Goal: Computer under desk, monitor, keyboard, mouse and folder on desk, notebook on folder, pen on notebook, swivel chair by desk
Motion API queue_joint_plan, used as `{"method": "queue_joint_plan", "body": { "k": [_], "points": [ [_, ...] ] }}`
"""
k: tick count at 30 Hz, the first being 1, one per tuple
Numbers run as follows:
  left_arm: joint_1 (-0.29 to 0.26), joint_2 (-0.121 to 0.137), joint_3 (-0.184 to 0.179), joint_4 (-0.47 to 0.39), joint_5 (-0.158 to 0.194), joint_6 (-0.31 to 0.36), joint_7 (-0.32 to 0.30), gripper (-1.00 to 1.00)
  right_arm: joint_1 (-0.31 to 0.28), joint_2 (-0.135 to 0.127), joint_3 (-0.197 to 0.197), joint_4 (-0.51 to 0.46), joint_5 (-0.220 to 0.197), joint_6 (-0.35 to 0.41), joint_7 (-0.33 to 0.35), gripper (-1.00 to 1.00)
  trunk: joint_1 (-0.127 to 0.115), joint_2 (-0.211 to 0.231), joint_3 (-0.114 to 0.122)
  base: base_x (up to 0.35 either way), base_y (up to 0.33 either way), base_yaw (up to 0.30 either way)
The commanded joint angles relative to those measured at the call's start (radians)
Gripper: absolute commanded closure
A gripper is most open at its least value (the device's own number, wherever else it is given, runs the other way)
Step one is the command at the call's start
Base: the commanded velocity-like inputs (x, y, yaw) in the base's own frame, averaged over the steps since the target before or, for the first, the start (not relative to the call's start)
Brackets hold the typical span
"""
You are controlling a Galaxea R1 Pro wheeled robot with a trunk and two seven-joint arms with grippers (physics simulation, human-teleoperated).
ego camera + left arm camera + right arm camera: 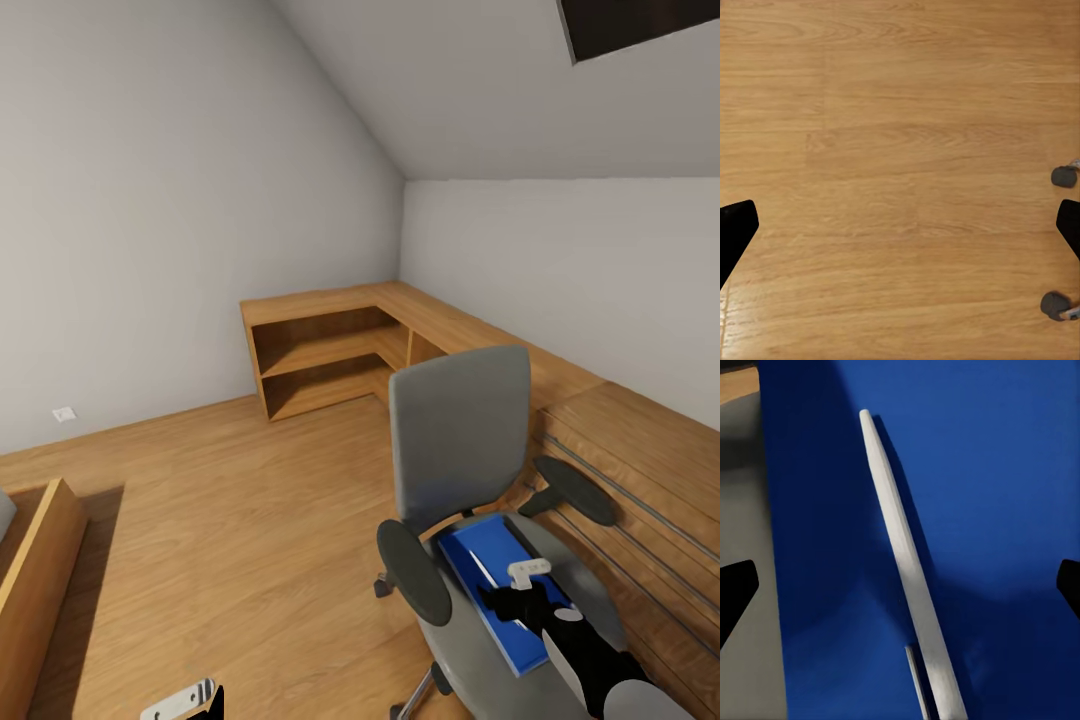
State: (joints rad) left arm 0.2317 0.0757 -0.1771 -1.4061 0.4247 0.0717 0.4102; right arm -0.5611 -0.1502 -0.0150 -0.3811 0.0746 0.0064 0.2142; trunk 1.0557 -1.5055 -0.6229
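No lettering, label, brand, number or sign can be read anywhere here. The blue folder on the chair is plain, the pen lying on it carries no print, and the small white wall plate is too small to show any marking.

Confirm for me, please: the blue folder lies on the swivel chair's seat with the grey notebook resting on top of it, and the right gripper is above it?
Not quite: it is the pen, not a notebook, that lies on the folder, as the right wrist view shows. The rest holds: the folder is on the swivel chair, with the right gripper above it.
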Motion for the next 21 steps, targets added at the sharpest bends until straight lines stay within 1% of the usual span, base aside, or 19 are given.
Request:
{"method": "queue_joint_plan", "body": {
  "k": [1, 4, 11, 21],
  "points": [
    [0.000, 0.001, -0.002, -0.002, 0.005, 0.004, 0.007, -1.00, 0.000, 0.000, -0.002, 0.000, 0.008, 0.001, 0.003, -1.00, 0.000, 0.000, -0.001, 0.000, 0.000, 0.000],
    [0.000, 0.001, -0.002, -0.002, 0.005, 0.004, 0.007, -1.00, 0.000, 0.000, -0.001, 0.001, 0.007, 0.012, 0.002, -1.00, 0.000, 0.000, -0.001, 0.000, 0.000, 0.000],
    [0.000, 0.001, -0.002, -0.002, 0.005, 0.005, 0.007, -1.00, 0.000, 0.000, 0.000, 0.000, 0.007, 0.085, -0.010, -1.00, 0.000, 0.000, -0.001, 0.000, 0.000, 0.000],
    [0.000, 0.001, -0.002, -0.001, 0.005, 0.005, 0.007, -1.00, 0.000, 0.000, 0.000, -0.001, 0.007, 0.110, -0.014, -1.00, 0.000, 0.000, -0.001, 0.000, 0.000, 0.000]
  ]
}}
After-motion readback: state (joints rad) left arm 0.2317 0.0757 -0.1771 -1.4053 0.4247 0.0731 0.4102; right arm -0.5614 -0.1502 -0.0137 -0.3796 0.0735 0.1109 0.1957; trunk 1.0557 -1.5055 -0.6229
